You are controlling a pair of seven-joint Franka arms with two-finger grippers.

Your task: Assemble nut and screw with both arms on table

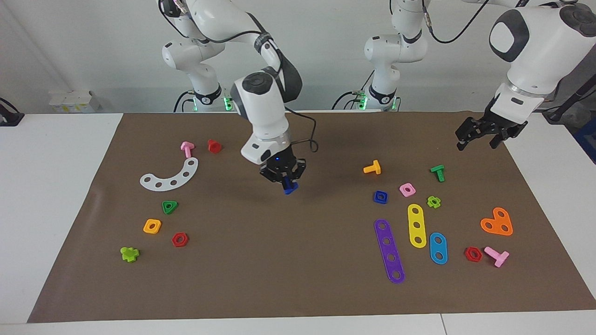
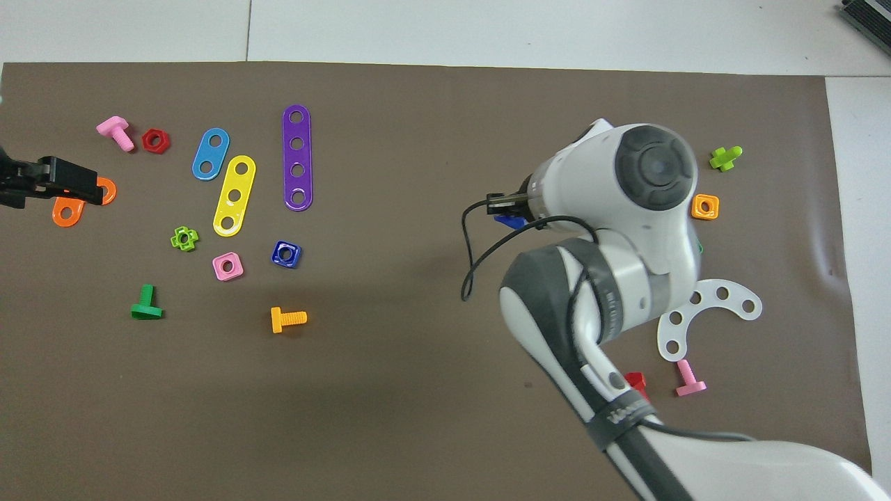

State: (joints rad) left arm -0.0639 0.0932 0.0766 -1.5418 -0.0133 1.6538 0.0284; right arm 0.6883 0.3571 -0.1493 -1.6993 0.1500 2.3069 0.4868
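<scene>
My right gripper point(image 1: 285, 180) hangs over the middle of the brown mat point(image 1: 298, 279), shut on the dark-blue screw point(image 1: 290, 187), which pokes out below its fingertips. From above, the screw point(image 2: 511, 221) shows as a blue sliver beside the right wrist. The dark-blue square nut point(image 1: 380, 197) lies flat on the mat toward the left arm's end, also seen in the overhead view point(image 2: 285, 254), next to a pink square nut point(image 1: 407, 189). My left gripper point(image 1: 477, 143) waits open and empty in the air over the mat's edge at its own end, above the orange heart piece point(image 2: 66, 212).
Around the nut lie an orange bolt point(image 1: 372, 168), a green bolt point(image 1: 437, 172) and purple point(image 1: 389, 251), yellow point(image 1: 416, 225) and blue point(image 1: 438, 248) strips. Toward the right arm's end lie a white curved strip point(image 1: 170, 177), a green triangular nut point(image 1: 169, 206) and an orange square nut point(image 1: 152, 226).
</scene>
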